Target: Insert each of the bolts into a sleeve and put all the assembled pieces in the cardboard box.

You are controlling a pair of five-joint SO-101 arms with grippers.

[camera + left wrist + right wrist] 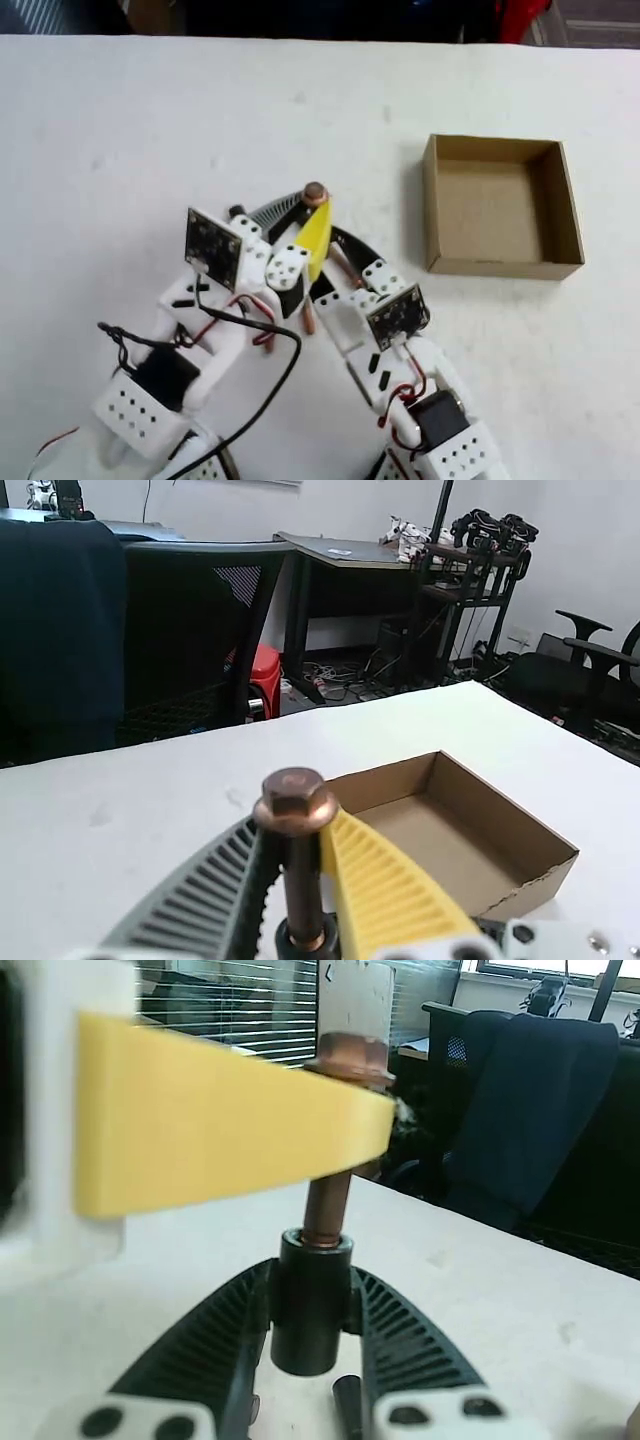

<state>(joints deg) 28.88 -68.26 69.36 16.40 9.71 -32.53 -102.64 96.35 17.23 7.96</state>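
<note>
Copper bolt (291, 798), one, in left pincer (297, 830); one black sleeve (310, 1310) in right pincer (312, 1278); one box (500, 268)

We see a copper bolt (314, 191), head up, pinched in the jaws of the left gripper (312, 204), well left of the open cardboard box (500, 267) on the white counter (150, 120); both arms meet there.

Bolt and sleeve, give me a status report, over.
Left hand shut on bolt, upright. Right hand shut on sleeve, bolt shaft partly inside. Cardboard box stands apart.
</note>
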